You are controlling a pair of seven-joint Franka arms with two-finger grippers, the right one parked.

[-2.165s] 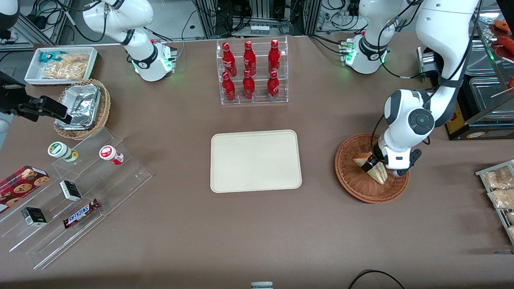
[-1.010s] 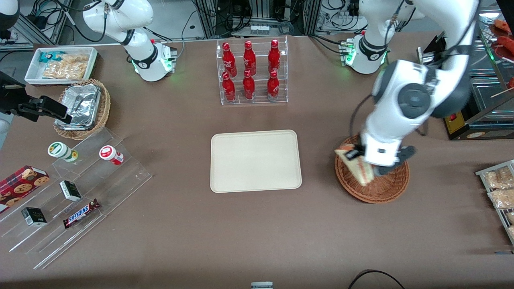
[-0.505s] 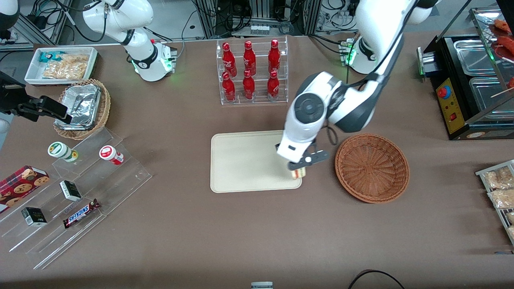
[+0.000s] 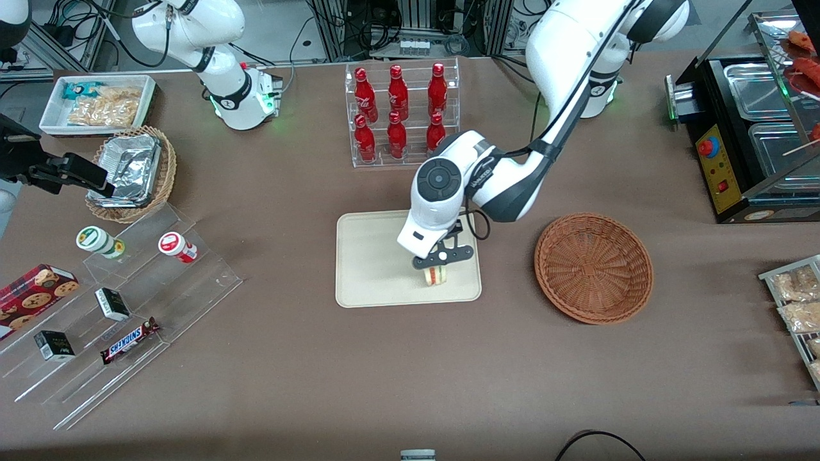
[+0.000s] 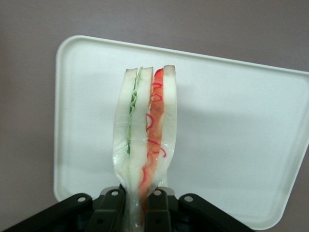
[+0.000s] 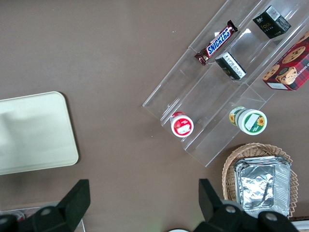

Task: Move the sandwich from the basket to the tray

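My left gripper [image 4: 437, 266] is shut on the sandwich [image 4: 435, 276], a wedge of white bread with green and red filling. It holds the sandwich just above the cream tray [image 4: 378, 256], over the part of the tray nearest the front camera and toward the basket. In the left wrist view the sandwich [image 5: 147, 140] stands out from between the black fingers [image 5: 110, 212] of the gripper [image 5: 136, 210], with the tray [image 5: 241, 125] beneath it. The reddish-brown wicker basket [image 4: 594, 267] sits empty beside the tray, toward the working arm's end of the table.
A clear rack of red bottles [image 4: 400, 114] stands farther from the front camera than the tray. A clear stepped shelf with snacks [image 4: 122, 307], a tan basket of foil containers [image 4: 133, 173] and a white bin of snack packs [image 4: 99, 104] lie toward the parked arm's end.
My gripper lifted the sandwich out of the basket and carried it sideways over the table. It now hangs over the tray, and the basket is empty.
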